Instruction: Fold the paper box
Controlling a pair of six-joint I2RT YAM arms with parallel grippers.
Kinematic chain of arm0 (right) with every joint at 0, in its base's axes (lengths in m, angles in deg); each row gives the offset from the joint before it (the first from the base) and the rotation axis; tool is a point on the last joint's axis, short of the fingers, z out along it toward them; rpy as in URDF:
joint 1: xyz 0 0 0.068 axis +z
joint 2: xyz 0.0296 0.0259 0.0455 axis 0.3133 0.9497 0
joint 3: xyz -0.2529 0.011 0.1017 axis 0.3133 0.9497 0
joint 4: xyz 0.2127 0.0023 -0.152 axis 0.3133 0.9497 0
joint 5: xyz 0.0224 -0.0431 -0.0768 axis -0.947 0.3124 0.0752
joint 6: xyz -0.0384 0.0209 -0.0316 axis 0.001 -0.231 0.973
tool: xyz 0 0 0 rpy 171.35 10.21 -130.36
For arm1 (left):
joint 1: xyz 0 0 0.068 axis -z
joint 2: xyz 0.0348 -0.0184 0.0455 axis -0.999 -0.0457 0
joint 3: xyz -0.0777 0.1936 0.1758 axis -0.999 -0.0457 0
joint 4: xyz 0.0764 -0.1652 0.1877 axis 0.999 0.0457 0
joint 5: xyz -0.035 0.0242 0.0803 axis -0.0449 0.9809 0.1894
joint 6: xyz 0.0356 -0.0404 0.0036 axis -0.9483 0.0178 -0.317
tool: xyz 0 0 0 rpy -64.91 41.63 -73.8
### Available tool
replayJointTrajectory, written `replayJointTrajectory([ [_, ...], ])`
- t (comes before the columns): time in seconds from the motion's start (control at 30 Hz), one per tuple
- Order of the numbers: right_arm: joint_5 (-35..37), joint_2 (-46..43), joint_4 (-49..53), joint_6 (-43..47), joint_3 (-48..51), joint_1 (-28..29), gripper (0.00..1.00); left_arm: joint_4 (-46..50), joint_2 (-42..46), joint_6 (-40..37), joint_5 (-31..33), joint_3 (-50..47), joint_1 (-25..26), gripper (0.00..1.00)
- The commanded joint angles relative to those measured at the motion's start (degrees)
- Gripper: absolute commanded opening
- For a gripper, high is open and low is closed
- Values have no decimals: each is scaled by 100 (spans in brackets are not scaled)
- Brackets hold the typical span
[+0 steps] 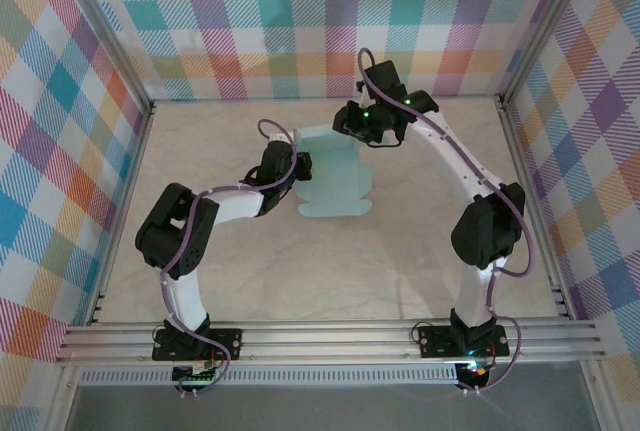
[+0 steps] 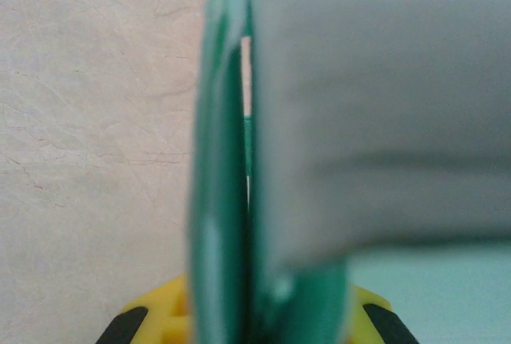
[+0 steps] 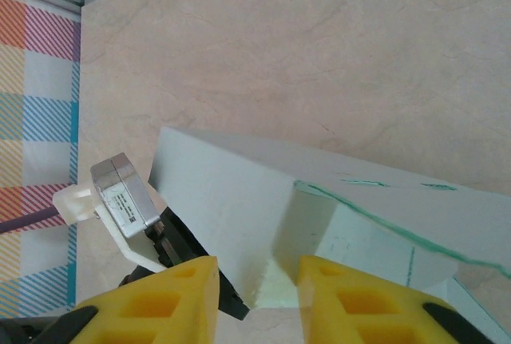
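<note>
The paper box edge within left claw, flap within right claw.

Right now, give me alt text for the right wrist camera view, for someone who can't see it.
The right gripper, yellow-fingered and open, straddles a raised fold of the pale mint-teal card paper box on the beige marbled table.

White link shells and black joint housings are seen on the left arm, left of centre, and the right arm, right of centre. Purple cables are looped alongside each. Small green lights are lit near the upper centre. Yellow fingers with rectangular recesses are seen at the lower edge.
</note>
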Motion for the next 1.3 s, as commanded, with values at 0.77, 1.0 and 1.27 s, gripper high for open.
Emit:
replayJointTrajectory([
  [0.77,21,-576,-356,125,269,2,57,156,155,-12,37,128,-34,0],
  [1.0,-185,-1602,-928,425,1231,-651,60,309,194,30,-113,142,-39,0],
  [1.27,-947,-1690,-1269,607,1885,-1854,50,167,327,-8,-671,62,-39,0],
])
